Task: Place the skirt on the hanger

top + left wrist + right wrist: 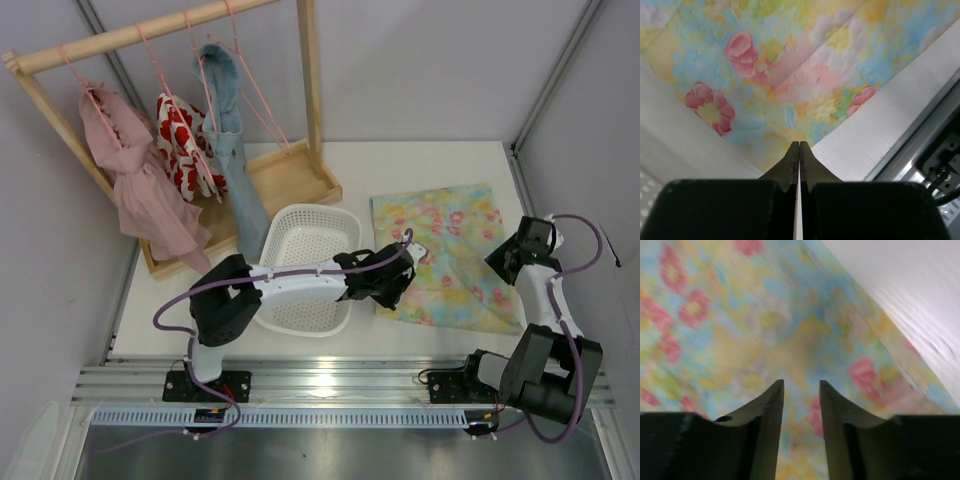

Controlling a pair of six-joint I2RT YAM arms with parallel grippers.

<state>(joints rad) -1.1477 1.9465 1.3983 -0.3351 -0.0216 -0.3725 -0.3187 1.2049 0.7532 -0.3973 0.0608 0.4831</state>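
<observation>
1. Locate the skirt [445, 250]. It lies spread flat on the surface [420, 165], on the right side, between the two arms. Its floral print faces up.

2. Check the left tool [799, 146]. The left arm reaches right across the basket [300, 222] to the skirt's near left corner. The wrist view shows the two fingers pressed together with no gap, their tips right at the point of that corner. You cannot tell from the views whether cloth is pinched between the tips.

3. Check the right tool [801, 385]. It stands over the skirt's right part, close to the right edge. Its fingers are apart, with a clear gap between them. Nothing sits in the gap; only printed cloth shows below it. The right wrist view is slightly blurred.

4. Locate the hanger [267, 100]. It hangs bare on the rack [150, 30], at the right end of the bar, far left in the scene. It is well apart from the skirt and from both tools.

5. Note the other hangers on the same bar. They carry a pink garment [140, 185], a red-and-white garment [185, 145] and a denim garment [232, 160].

6. Note the basket. It is white and sits on the surface just left of the skirt, near the rack's base.
</observation>
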